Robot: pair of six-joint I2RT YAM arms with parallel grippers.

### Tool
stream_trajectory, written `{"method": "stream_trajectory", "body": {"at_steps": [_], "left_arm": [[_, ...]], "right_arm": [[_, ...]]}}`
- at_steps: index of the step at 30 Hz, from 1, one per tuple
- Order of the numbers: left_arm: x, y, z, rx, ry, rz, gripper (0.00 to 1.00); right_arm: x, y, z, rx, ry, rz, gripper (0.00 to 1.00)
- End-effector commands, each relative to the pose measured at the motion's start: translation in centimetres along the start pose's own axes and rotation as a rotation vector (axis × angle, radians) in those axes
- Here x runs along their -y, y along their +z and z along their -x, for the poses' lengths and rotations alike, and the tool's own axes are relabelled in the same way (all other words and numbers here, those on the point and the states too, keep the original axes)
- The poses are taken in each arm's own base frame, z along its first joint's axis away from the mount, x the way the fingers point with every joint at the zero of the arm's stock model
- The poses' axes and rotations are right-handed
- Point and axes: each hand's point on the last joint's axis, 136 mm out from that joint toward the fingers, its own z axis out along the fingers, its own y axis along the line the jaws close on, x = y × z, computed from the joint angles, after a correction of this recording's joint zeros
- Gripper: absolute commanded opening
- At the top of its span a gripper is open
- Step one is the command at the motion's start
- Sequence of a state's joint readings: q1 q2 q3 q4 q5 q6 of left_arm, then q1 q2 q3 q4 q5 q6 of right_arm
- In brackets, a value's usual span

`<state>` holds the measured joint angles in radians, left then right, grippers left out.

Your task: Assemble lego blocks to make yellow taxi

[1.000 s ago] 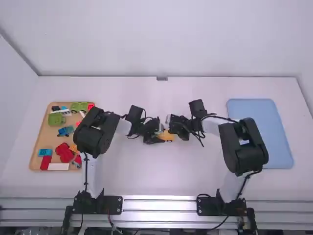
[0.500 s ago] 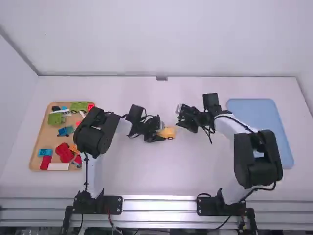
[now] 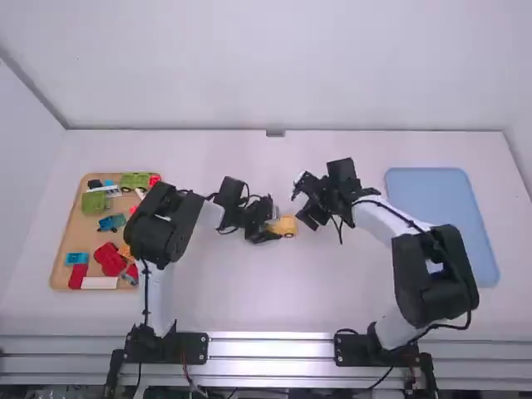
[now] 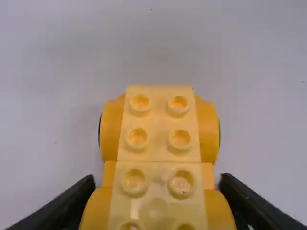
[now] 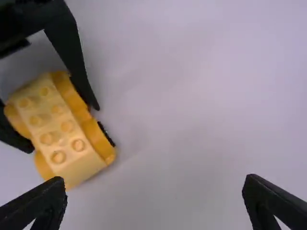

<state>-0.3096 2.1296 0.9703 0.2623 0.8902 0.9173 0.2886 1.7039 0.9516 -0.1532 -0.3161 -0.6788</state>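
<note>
Near the middle of the table in the high view, my left gripper [image 3: 269, 230] is opening around the yellow taxi [image 3: 286, 226], which sticks out to its right. From the left wrist view, light yellow studded bricks run along the top of the taxi [image 4: 159, 124], between the fingers of the left gripper [image 4: 158, 194]. Right of the taxi and apart from it, my right gripper [image 3: 298, 205] is open. The right wrist view has nothing between the fingertips of the right gripper [image 5: 154, 189]; the taxi [image 5: 57, 124] lies beyond them, between the fingers of the left gripper.
A wooden tray [image 3: 75, 229] at the left holds several blocks: a red piece [image 3: 110, 259], green pieces [image 3: 94, 202] and small blue vehicles among them. At the right lies a blue tray [image 3: 440, 224]. The left arm reaches over the wooden tray's right edge.
My right gripper has come away from the taxi, moving right, then turned and shifted slightly back left. The left gripper has stayed still with the taxi.
</note>
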Motion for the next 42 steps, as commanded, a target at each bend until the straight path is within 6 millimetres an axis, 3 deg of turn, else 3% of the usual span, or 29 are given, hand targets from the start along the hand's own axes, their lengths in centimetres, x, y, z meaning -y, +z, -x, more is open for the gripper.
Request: {"method": "stream_trajectory", "body": {"at_steps": [1, 2, 3, 8, 11, 18, 19, 20, 23, 29, 33, 37, 42], "left_arm": [[1.3, 0.5, -3.8, -0.124, -0.093, 0.005, 0.75], [1.2, 0.5, -3.9, -0.131, -0.092, 0.011, 0.82], [1.1, 0.5, -4.1, -0.142, -0.092, 0.019, 0.95], [0.8, 0.1, -4.0, -0.16, -0.11, 0.035, 0.99], [0.6, -1.7, -3.1, -0.174, -0.127, 0.047, 0.99], [-0.5, -8.2, -1.1, -0.261, -0.196, 0.156, 0.99], [-0.5, -9.9, -0.6, -0.281, -0.212, 0.183, 0.99], [-0.5, -10.1, -0.6, -0.284, -0.214, 0.186, 0.99], [-0.1, -13.7, 0.7, -0.318, -0.26, 0.248, 0.99], [-0.2, -17.9, 2.2, -0.353, -0.409, 0.413, 0.99], [-0.7, -21.4, 2.5, -0.397, -0.551, 0.612, 0.99], [-1.2, -24.2, 2.9, -0.377, -0.722, 0.814, 0.99], [-0.8, -29.7, 2.0, -0.276, -1.096, 1.194, 0.99]], "right_arm": [[1.5, -0.8, 0.9, -0.009, 0.06, -0.093, 0.98], [2.0, -0.9, 0.7, -0.02, 0.091, -0.124, 0.98], [2.4, -0.9, 0.7, -0.028, 0.119, -0.152, 0.98], [3.4, -1.0, 1.0, -0.018, 0.162, -0.21, 0.98], [3.6, -1.2, 1.1, -0.013, 0.162, -0.218, 0.98], [3.8, -1.4, 1.0, 0.012, 0.203, -0.238, 0.98], [3.5, -1.4, 1.0, 0.038, 0.204, -0.251, 0.98], [3.5, -1.5, 1.1, 0.043, 0.202, -0.253, 0.98], [3.0, -2.5, 1.9, 0.172, 0.158, -0.292, 0.98], [1.4, -5.5, 4.2, 0.42, 0.066, -0.271, 0.98], [-0.4, -7.4, 5.0, 0.558, -0.043, -0.143, 0.98], [0.1, -8.2, 4.5, 0.585, -0.035, -0.121, 0.98], [0.7, -8.4, 4.1, 0.582, -0.013, -0.133, 0.98]]}}
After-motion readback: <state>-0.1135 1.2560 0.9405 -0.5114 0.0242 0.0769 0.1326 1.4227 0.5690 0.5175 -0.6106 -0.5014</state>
